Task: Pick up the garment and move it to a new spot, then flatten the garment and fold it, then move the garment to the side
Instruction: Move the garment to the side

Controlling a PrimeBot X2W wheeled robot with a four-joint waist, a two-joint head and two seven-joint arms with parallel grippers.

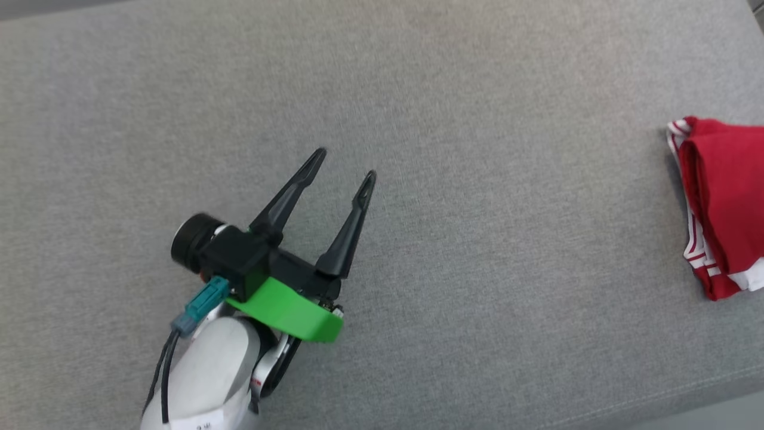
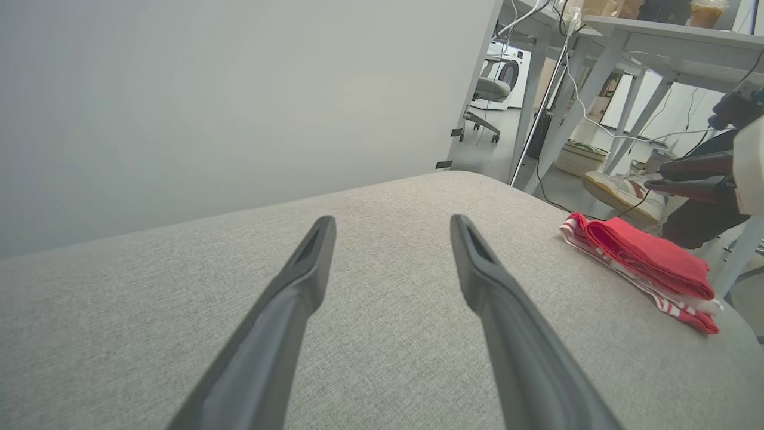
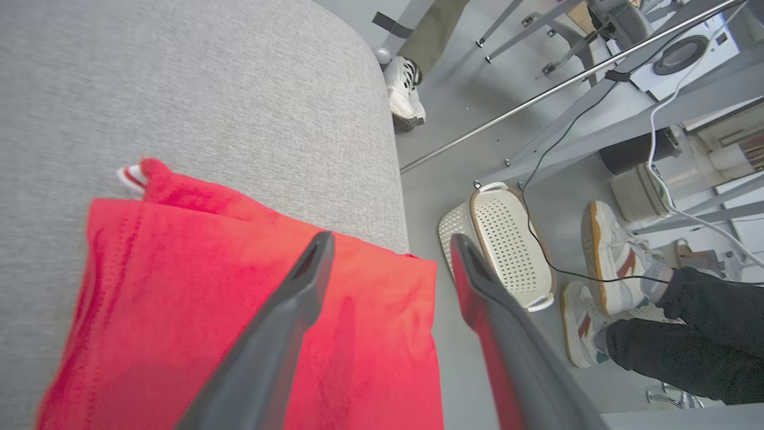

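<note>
The small label point(image 1: 202, 425) on the forearm point(image 1: 209, 370) is unreadable.

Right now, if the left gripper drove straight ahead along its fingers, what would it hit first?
Either the bare grey cushion or the pale wall: the left gripper points out across the cushion, but depth is unclear, so I can't tell whether it would meet the cushion or skim over toward the wall. The garment lies off to its right, out of line.

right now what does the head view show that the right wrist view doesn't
Head view adds: the left claw, open above a wide bare stretch of the grey cushion.

Right wrist view adds: the right claw, open just above the garment, and beyond the cushion's rounded edge the floor, with a white basket and a person's sneaker.

Both share: the red garment, folded and lying near the cushion's edge, and the grey cushion itself.
</note>
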